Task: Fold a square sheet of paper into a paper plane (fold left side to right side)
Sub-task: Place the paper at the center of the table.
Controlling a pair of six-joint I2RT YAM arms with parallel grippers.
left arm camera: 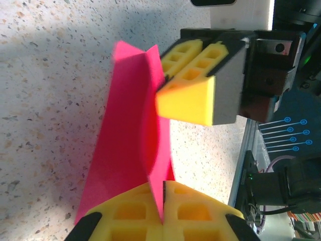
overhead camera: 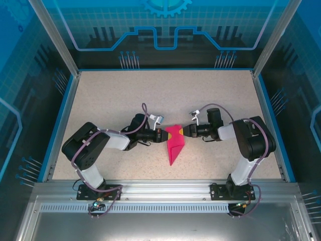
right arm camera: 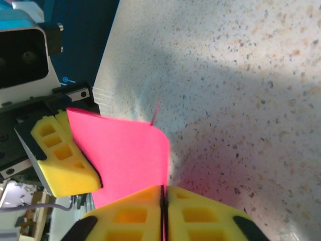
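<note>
Pink paper (overhead camera: 175, 145) is approx. mid-bench (overhead camera: 110, 100), held btwn the tips of the left arm (overhead camera: 93, 145) and right arm (overhead camera: 253, 138), somewhat nearer the arm bases than the far edge. From above it reads as a narrow dart: wide end toward the far side, where both arms meet it, tapering to a sharp tip that points at the near edge. Colour is plain magenta, no print or marks. Two tones of pink run lengthwise, as of stacked folded layers.

In the left wrist view the paper (left arm camera: 125, 150) stands up on edge, not flat. Two layers splay apart at the far end in a small V, and the surface is bowed, not crisp. It throws a dark shadow on the speckled bench beside it. Can't tell whether the tip touches the bench.

Left jaws: pressed together, pinching the paper. A thin pink edge runs into the seam btwn the yellow pads (left arm camera: 130, 218) at the bottom of that view. The right arm's pads (left arm camera: 188, 100) sit at the paper's other side, just touching its upper edge.

Right jaws: also pressed together, pinching the paper. In the right wrist view the sheet (right arm camera: 125, 160) drops into the seam btwn its pads (right arm camera: 200, 218). It looks smooth there w/ one rounded corner, and its far corner goes in by the left arm's pads (right arm camera: 62, 163).
</note>
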